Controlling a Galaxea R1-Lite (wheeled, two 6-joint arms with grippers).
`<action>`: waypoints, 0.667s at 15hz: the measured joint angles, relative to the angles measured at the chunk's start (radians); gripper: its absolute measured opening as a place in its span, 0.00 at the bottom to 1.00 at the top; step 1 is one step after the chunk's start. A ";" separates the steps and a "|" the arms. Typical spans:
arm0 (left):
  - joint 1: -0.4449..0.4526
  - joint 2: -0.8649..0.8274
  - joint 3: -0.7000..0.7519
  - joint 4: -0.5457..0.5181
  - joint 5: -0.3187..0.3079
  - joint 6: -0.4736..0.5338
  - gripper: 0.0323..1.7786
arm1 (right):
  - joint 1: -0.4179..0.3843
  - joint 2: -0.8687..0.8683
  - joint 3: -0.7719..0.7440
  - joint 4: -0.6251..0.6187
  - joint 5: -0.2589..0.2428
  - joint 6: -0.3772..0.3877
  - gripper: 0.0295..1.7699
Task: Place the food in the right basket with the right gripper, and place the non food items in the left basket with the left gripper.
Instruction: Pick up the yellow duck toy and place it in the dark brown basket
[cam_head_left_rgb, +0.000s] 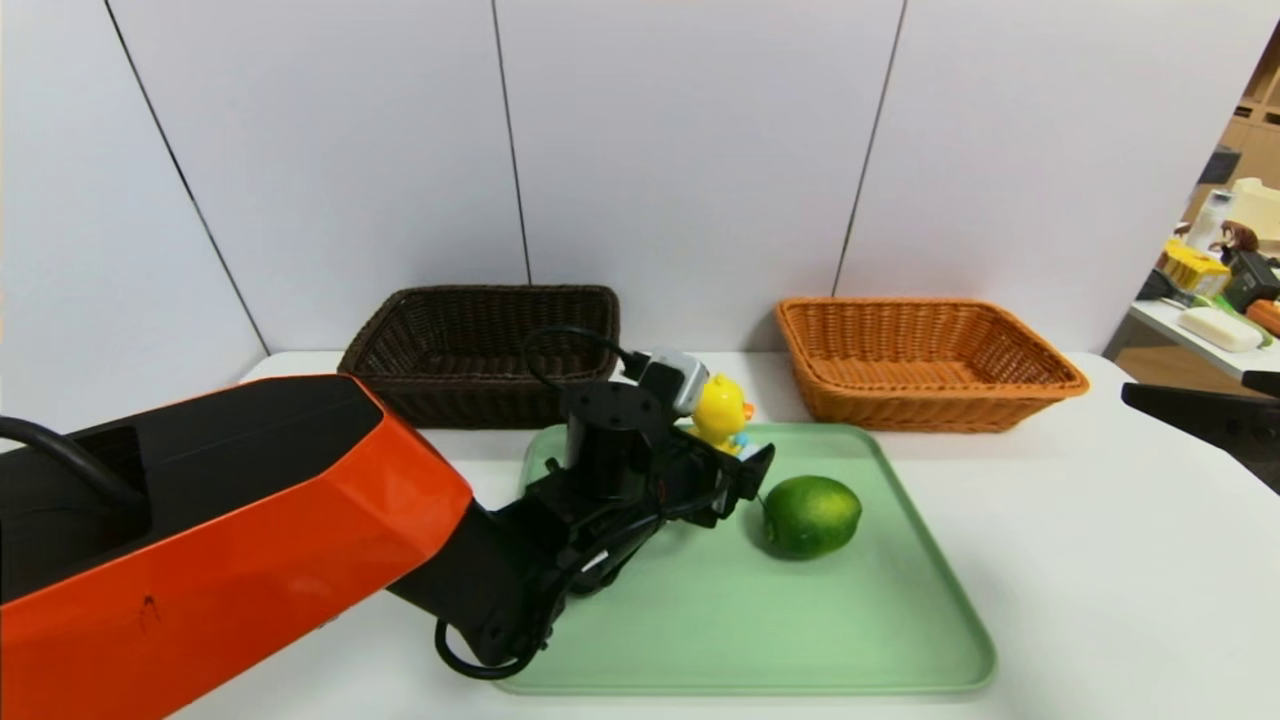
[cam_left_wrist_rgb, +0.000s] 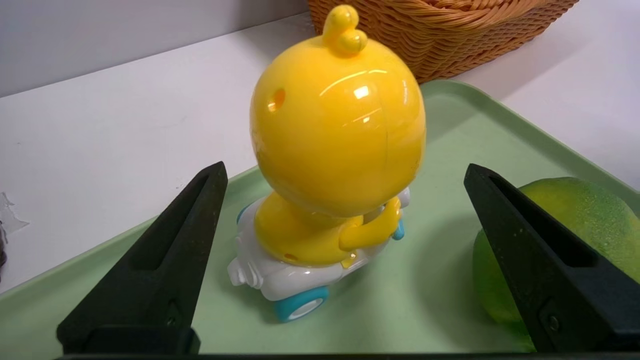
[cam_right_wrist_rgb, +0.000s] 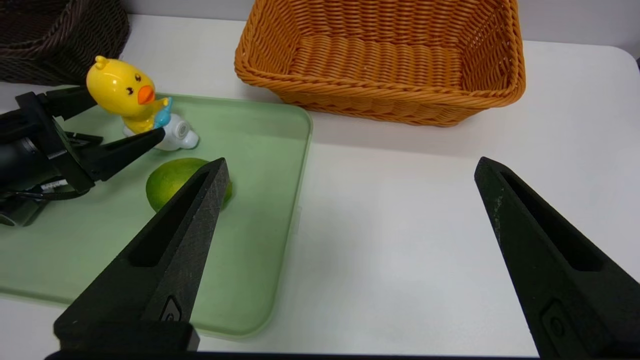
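The left gripper (cam_head_left_rgb: 740, 480) is positioned over the green tray (cam_head_left_rgb: 800, 630), adjacent to the yellow duck toy (cam_head_left_rgb: 720, 408). The green fruit (cam_head_left_rgb: 812, 516) rests on the tray, in front of the orange basket (cam_head_left_rgb: 930, 395).

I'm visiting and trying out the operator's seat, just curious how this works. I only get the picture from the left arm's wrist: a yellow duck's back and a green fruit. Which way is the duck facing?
Observer: Toward the right arm's side; the right wrist view shows the duck's orange beak and eyes.
Visitor: Where's the other gripper?
Observer: The right gripper is open, off to the right of the green tray, holding nothing.
Visitor: And is there anything in the orange basket?
Observer: No, the head view shows the orange basket with nothing in it; the green fruit is on the tray.
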 joint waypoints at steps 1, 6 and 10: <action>0.000 0.007 -0.007 0.000 0.000 0.001 0.95 | 0.000 0.000 0.000 0.001 0.000 0.000 0.96; 0.002 0.039 -0.027 -0.001 0.010 0.001 0.95 | 0.000 0.001 0.001 0.000 0.001 0.000 0.96; 0.002 0.047 -0.041 0.000 0.014 0.001 0.95 | -0.001 0.008 0.002 -0.005 0.003 0.000 0.96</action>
